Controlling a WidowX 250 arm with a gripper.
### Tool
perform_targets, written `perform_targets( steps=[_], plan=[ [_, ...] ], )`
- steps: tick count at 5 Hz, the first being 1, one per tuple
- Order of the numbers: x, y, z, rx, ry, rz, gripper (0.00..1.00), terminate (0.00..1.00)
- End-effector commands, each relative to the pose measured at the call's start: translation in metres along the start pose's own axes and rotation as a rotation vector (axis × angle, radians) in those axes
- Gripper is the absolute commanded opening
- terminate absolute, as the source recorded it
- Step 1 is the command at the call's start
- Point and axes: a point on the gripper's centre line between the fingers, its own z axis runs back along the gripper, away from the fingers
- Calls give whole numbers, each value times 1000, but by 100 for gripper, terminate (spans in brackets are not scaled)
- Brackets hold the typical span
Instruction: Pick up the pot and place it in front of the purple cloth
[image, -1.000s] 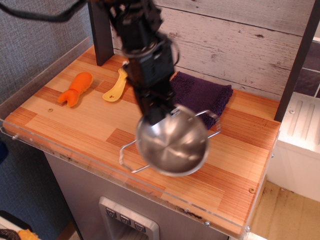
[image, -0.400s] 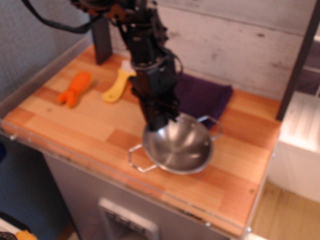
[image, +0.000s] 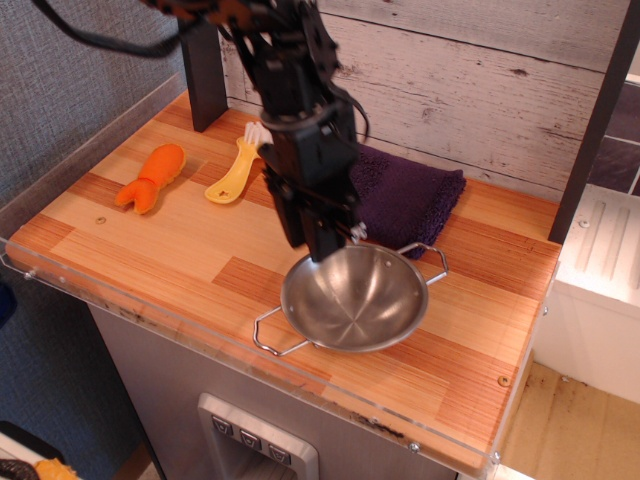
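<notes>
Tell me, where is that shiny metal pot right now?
The pot sits on the wooden counter toward its front edge, just in front of the purple cloth, with the gripper at its back rim.

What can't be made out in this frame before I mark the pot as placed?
- Gripper fingertips: the arm's own body hides whether they clasp the pot rim.
- Pot underside: its own bowl hides whether it rests on the table.
- Purple cloth left part: behind the arm.
- Yellow brush head: partly behind the arm.
</notes>
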Motion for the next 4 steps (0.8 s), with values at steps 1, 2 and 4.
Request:
perform_targets(
  steps=[1, 2, 4],
  plan=[
    [-11, 94, 73, 55, -137, 202, 100, 0],
    [-18, 126, 80, 70, -152, 245, 100, 0],
    [-24, 119, 73, 144, -129, 301, 100, 0]
  ],
)
